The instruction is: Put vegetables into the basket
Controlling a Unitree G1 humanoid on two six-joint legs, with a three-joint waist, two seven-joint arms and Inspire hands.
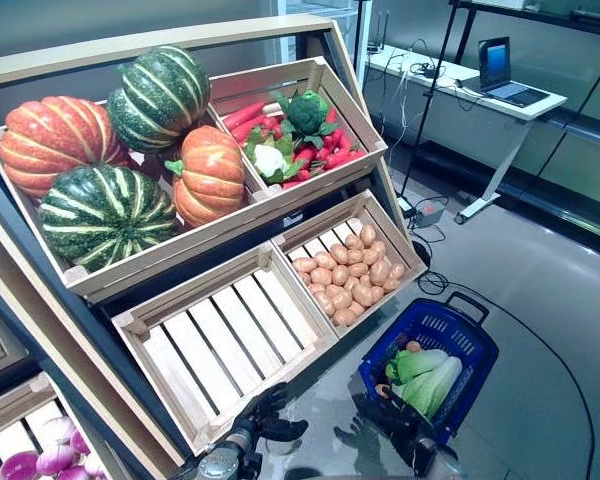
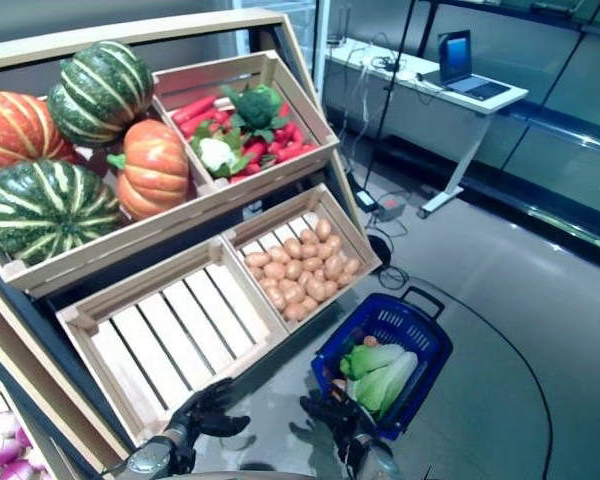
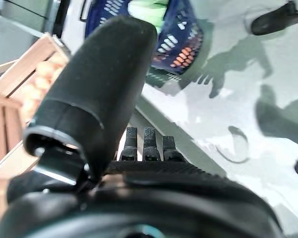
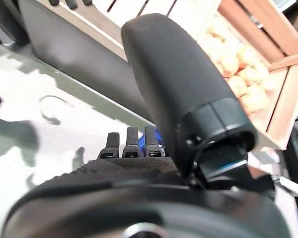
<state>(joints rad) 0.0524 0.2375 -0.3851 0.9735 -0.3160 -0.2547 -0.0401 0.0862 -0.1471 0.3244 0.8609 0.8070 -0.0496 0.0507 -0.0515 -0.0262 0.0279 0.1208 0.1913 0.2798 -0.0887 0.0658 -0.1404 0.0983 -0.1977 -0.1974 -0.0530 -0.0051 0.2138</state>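
Observation:
A blue basket with a black handle stands on the floor at the lower right of the wooden shelf. Green leafy vegetables and a small orange piece lie in it. My left hand hovers low in front of the empty slatted crate, fingers spread and straight, holding nothing. My right hand hangs just before the basket's near corner, also open and empty. In the left wrist view the straight fingers point towards the basket. Past the right hand's fingers show the potatoes.
On the shelf are a potato crate, a crate of broccoli, cauliflower and red vegetables, and striped pumpkins. Purple-white bulbs lie at the bottom left. A desk with a laptop stands behind.

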